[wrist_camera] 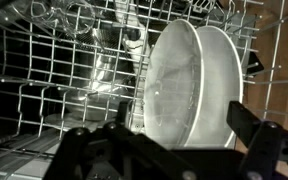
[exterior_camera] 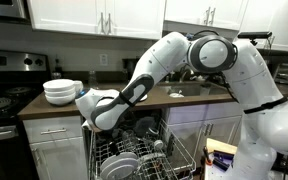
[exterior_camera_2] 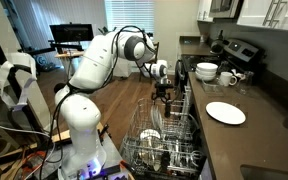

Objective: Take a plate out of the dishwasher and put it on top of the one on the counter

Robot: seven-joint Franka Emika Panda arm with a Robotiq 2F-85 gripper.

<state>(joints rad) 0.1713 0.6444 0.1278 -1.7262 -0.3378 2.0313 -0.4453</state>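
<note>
Your gripper point(wrist_camera: 169, 162) hung over the pulled-out dishwasher rack point(wrist_camera: 64, 100), jaws spread apart and holding nothing. It was poised above two white plates point(wrist_camera: 189, 90) standing upright side by side in the wires. In an exterior view, a lone plate point(exterior_camera_2: 225, 113) lay flat on the counter point(exterior_camera_2: 239, 145), well apart from them.

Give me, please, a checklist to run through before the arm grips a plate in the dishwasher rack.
1. Pincer open: ok, fingers spread wide in the wrist view.
2. Pincer holding nothing: ok.
3. Plates upright in the rack: ok.
4. Which plate sits between the fingers: cannot tell.
5. Counter plate bare on top: ok.
6. Bowls apart from the counter plate: ok.
</note>
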